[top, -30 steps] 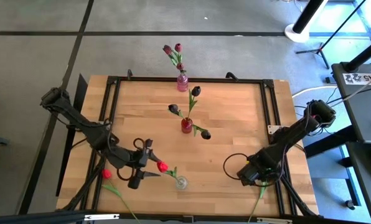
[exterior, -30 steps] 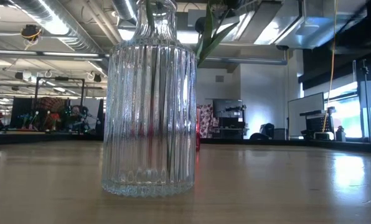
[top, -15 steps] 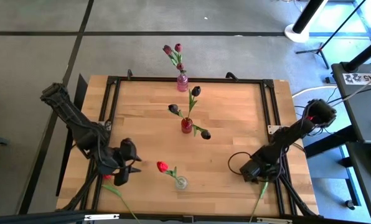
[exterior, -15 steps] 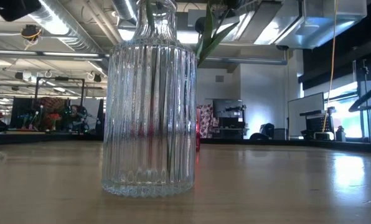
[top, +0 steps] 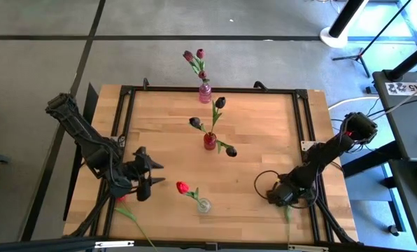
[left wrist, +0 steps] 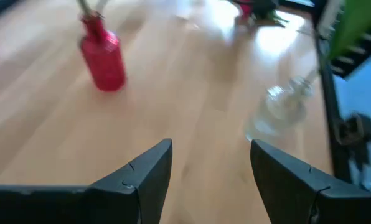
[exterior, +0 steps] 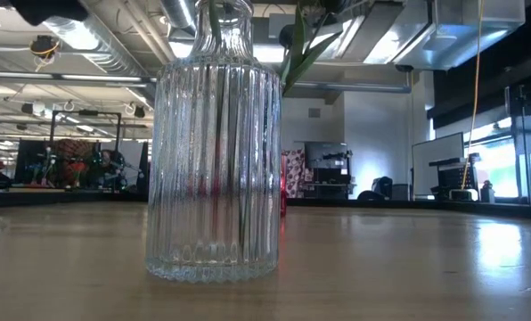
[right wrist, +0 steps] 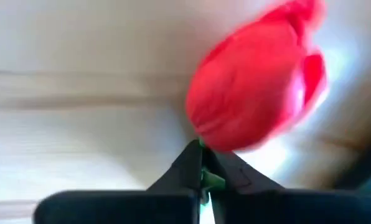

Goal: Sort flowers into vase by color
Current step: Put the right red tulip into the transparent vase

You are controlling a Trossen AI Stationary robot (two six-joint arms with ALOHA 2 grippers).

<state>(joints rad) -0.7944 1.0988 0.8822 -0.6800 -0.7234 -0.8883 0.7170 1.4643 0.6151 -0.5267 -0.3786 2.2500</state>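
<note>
Right wrist view shows the right gripper [right wrist: 202,169] pinching a bright red tulip on a thin green stem [right wrist: 254,93] just under the head. Left gripper [left wrist: 210,163] hangs spread and empty near the clear ribbed glass vase [top: 203,206]. I'd keep the stem vertical over that neck before lowering.

High view straight down over whole table [top: 264,175]. Low view at tabletop level, very close behind clear vase [exterior: 214,143], also seen in high and left wrist views. Right wrist view tight on 1 red tulip [right wrist: 254,87].
</note>
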